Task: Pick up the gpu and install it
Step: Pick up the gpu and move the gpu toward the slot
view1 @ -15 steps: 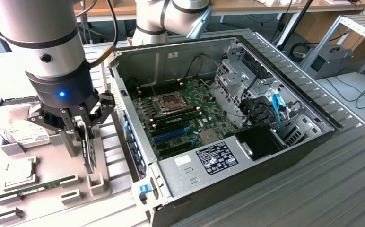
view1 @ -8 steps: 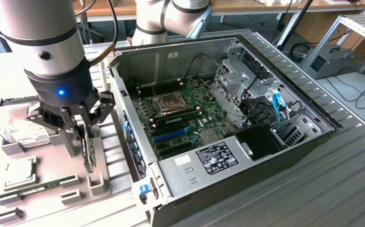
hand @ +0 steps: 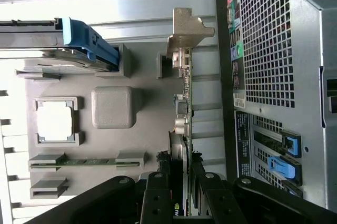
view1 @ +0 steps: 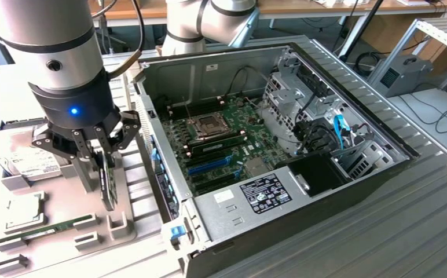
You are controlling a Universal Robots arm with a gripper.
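Note:
The gpu [view1: 108, 186] stands on edge, a thin card with a dark face, just above the grey parts tray [view1: 135, 229] at the exterior view's left. My gripper [view1: 103, 174] is shut on it from above, one finger on each face. In the wrist view the gpu [hand: 183, 109] appears edge-on, its green board edge and silver end bracket [hand: 187, 28] pointing away from my gripper [hand: 184, 184]. Its lower edge hangs close over an empty tray slot [view1: 116, 222]; I cannot tell whether they touch. The open computer case [view1: 362, 124] lies beside it, toward the exterior view's right.
On the tray lie a hard drive [view1: 24, 157], a processor [view1: 22, 213] and a RAM stick [view1: 50, 228]. Inside the case, the motherboard [view1: 227, 136] has blue expansion slots [view1: 208, 165]. The case's rear panel [hand: 279, 77] stands close beside the card.

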